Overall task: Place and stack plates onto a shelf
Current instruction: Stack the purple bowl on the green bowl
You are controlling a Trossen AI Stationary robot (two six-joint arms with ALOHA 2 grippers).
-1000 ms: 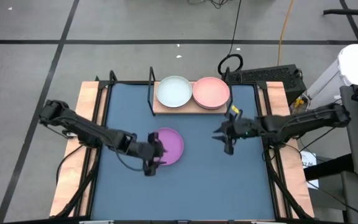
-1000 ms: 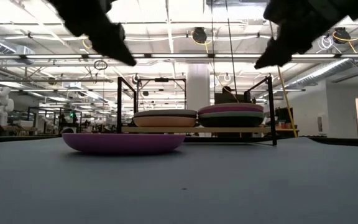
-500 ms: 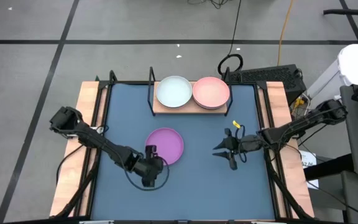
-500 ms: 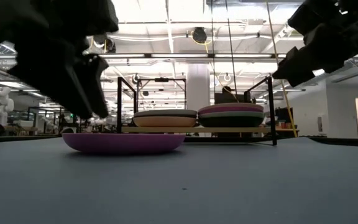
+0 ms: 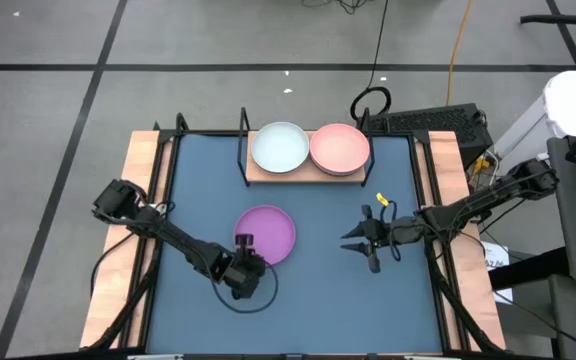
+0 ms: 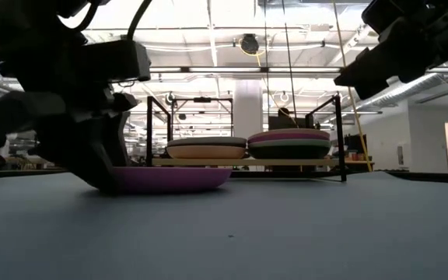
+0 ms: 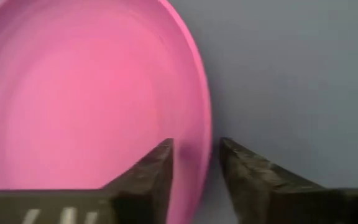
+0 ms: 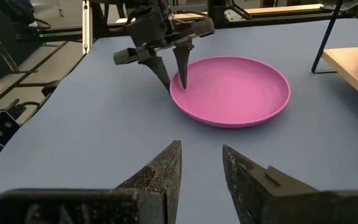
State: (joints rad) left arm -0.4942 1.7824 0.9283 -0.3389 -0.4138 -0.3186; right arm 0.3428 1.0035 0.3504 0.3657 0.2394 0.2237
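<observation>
Purple plate (image 5: pixel 267 234) on desk (image 5: pixel 318 300): left pincer (image 8: pixel 171 78) open, fingers straddling its rim (not clamped); right pincer (image 5: pixel 358 242) open, well apart.

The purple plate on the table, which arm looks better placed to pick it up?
The left. The left gripper is open astride the purple plate's near rim, one finger inside, one outside. The right gripper hangs open above bare table, well off to the plate's side.

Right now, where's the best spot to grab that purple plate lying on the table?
Probably the raised rim nearest the left gripper, one finger inside and one outside. The purple plate lies flat and too wide to span, and the gripper's open fingers already straddle that edge.
</observation>
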